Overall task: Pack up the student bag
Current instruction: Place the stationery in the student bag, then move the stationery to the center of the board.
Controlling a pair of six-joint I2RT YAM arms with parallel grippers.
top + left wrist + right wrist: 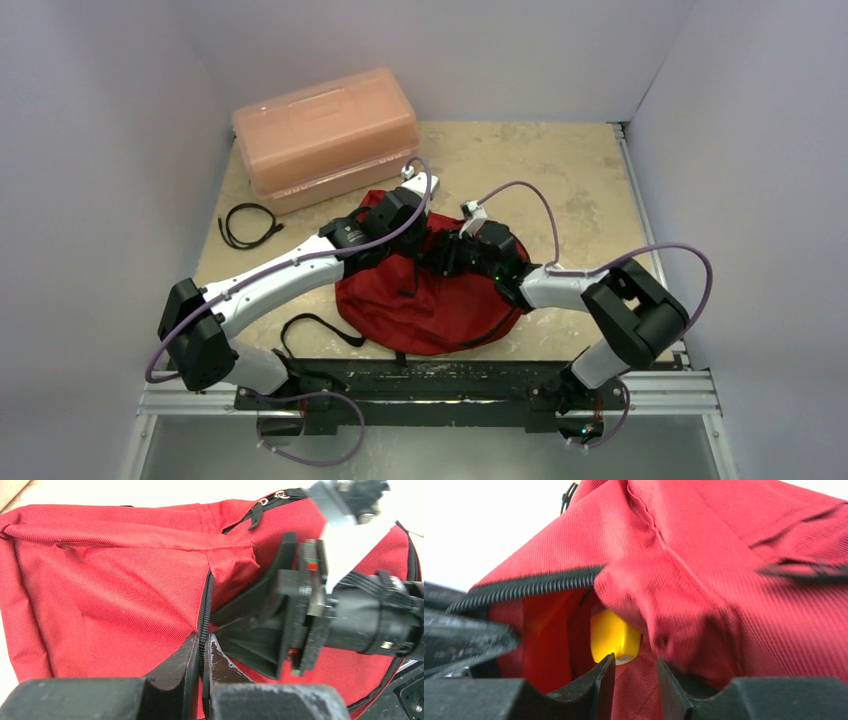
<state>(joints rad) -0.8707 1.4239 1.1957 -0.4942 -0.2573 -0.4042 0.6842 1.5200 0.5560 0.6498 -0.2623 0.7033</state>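
The dark red student bag point(430, 300) lies in the middle of the table between both arms. My left gripper point(202, 644) is shut on the black zipper edge point(206, 600) of the bag's opening; in the top view the left gripper point(403, 207) sits over the bag's far side. My right gripper point(634, 662) stands at the opening with its fingers close together and a fold of red fabric point(639, 680) between them. A yellow object point(614, 635) shows inside the bag just past the fingertips. From above, the right gripper point(447, 255) is over the bag's centre.
A translucent orange-pink plastic box point(325, 135) stands at the back left. A coiled black cable point(248, 225) lies left of the bag. A black strap point(320, 330) trails from the bag toward the near edge. Side walls close in the table.
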